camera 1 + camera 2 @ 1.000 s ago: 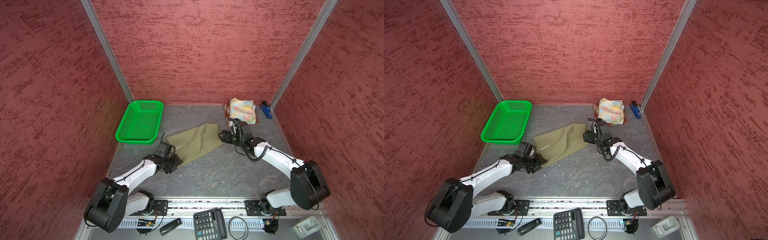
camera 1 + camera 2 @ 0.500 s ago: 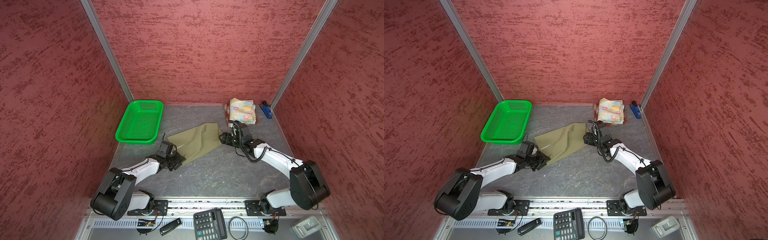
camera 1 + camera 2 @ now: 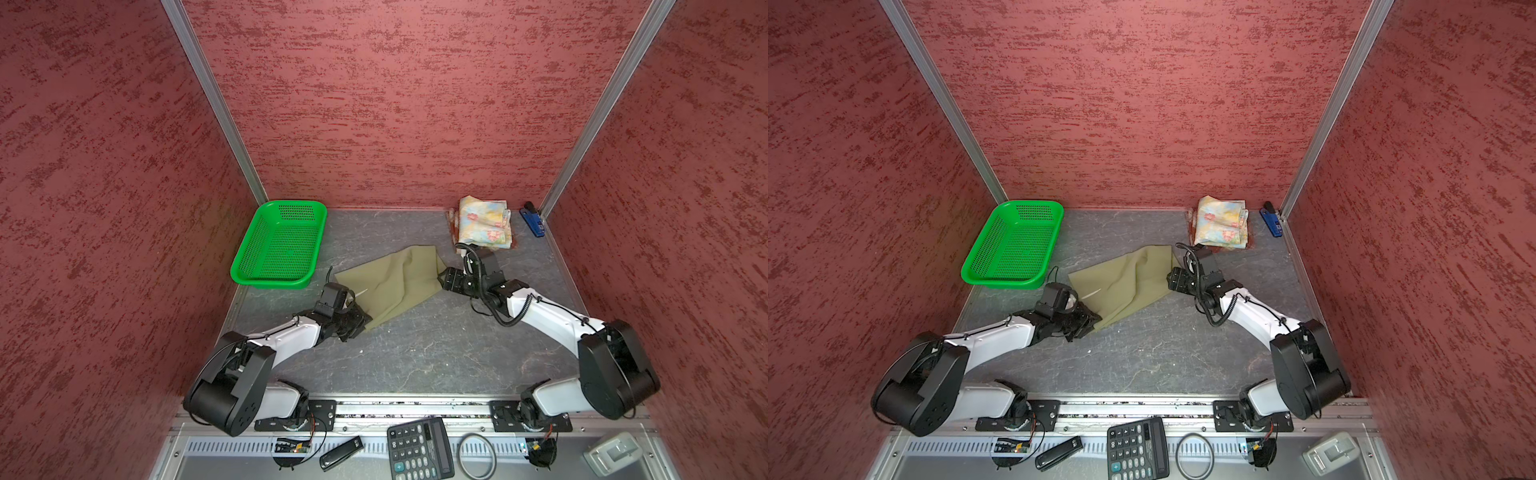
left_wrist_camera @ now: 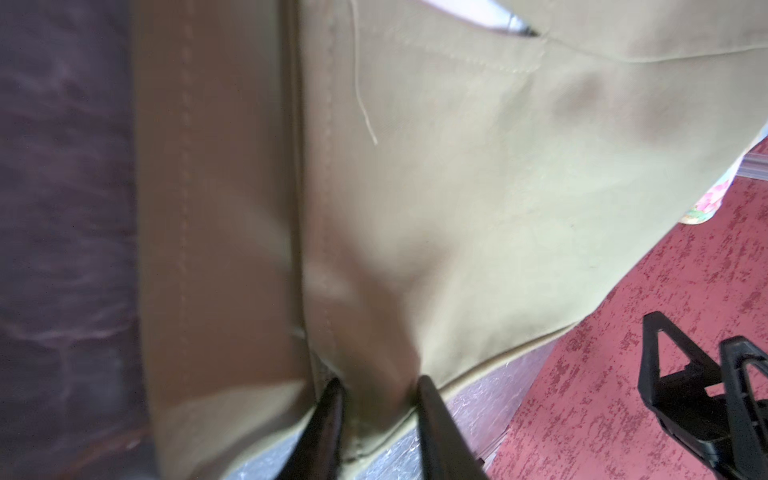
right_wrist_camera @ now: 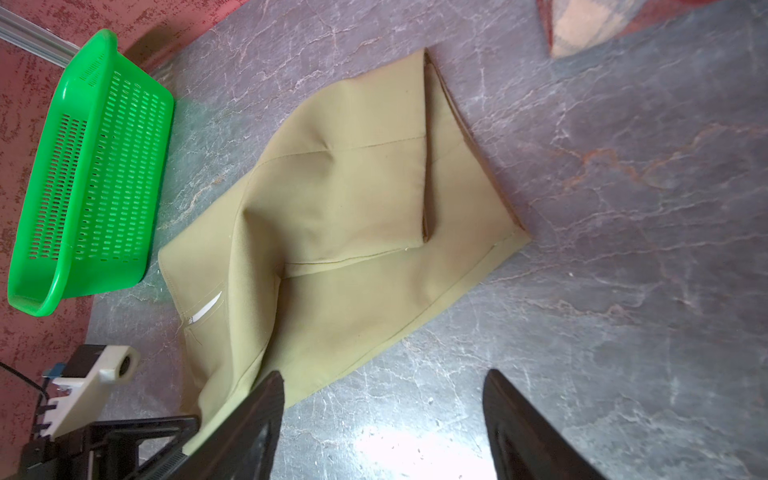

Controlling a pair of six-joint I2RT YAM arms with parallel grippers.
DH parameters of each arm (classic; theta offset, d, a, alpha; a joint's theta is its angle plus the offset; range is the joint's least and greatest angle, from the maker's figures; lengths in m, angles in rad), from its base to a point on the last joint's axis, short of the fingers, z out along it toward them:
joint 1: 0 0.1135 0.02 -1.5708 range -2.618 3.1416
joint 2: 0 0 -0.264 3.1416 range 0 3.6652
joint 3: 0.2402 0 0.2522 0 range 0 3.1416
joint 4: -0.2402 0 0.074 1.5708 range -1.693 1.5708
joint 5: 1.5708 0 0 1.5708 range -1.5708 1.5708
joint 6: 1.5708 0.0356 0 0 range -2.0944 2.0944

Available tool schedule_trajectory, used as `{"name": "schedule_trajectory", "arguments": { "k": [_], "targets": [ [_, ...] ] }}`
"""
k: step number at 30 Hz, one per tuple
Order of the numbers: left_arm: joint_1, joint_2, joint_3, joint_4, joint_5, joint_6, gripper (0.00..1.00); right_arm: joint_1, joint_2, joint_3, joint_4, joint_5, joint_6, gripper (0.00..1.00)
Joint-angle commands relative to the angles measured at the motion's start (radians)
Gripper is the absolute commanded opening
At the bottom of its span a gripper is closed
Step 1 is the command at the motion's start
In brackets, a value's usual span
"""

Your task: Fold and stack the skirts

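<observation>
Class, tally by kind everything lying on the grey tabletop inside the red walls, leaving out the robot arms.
Skirts: 3 (olive skirt, floral skirt, plaid skirt under the floral one)
Baskets: 1 (green basket)
Staplers: 1 (blue stapler)
Total: 5

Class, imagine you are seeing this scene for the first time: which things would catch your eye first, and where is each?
The bright green plastic mesh basket stands out at the back left. In the middle lies an olive-khaki cloth skirt, with the left gripper pinching its near corner and the right gripper open at its opposite edge. A folded pastel floral skirt sits at the back right.
</observation>
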Motion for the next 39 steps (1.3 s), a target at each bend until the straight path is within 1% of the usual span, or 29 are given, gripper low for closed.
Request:
{"name": "schedule_trajectory", "arguments": {
  "k": [1, 2, 7, 10, 15, 20, 27, 35, 39],
  "targets": [
    [-0.011, 0.011, -0.019, 0.064, -0.011, -0.015, 0.05, 0.003, 0.052, -0.009, 0.052, -0.017, 0.035, 0.75],
    [-0.012, 0.008, -0.02, 0.065, -0.015, -0.017, 0.0, 0.003, 0.07, -0.005, 0.061, -0.024, 0.04, 0.74],
    [-0.011, -0.03, -0.017, 0.039, -0.036, -0.008, 0.0, 0.003, 0.156, 0.035, 0.093, -0.033, 0.049, 0.73],
    [-0.011, -0.061, -0.012, 0.018, -0.043, -0.001, 0.0, 0.003, 0.204, 0.077, 0.102, -0.042, 0.044, 0.7],
    [-0.008, -0.085, 0.0, -0.015, -0.051, 0.009, 0.0, 0.003, 0.232, 0.125, 0.102, -0.04, 0.039, 0.66],
    [-0.002, -0.089, 0.008, -0.026, -0.053, 0.017, 0.0, 0.003, 0.251, 0.148, 0.088, -0.021, 0.022, 0.65],
    [0.015, -0.092, 0.019, -0.044, -0.046, 0.024, 0.0, 0.002, 0.369, 0.192, 0.121, -0.036, 0.016, 0.6],
    [0.023, -0.113, 0.02, -0.07, -0.049, 0.032, 0.0, 0.003, 0.454, 0.22, 0.192, -0.017, -0.016, 0.52],
    [0.026, -0.119, 0.022, -0.079, -0.051, 0.033, 0.0, 0.003, 0.46, 0.218, 0.217, -0.003, -0.028, 0.49]
  ]
}}
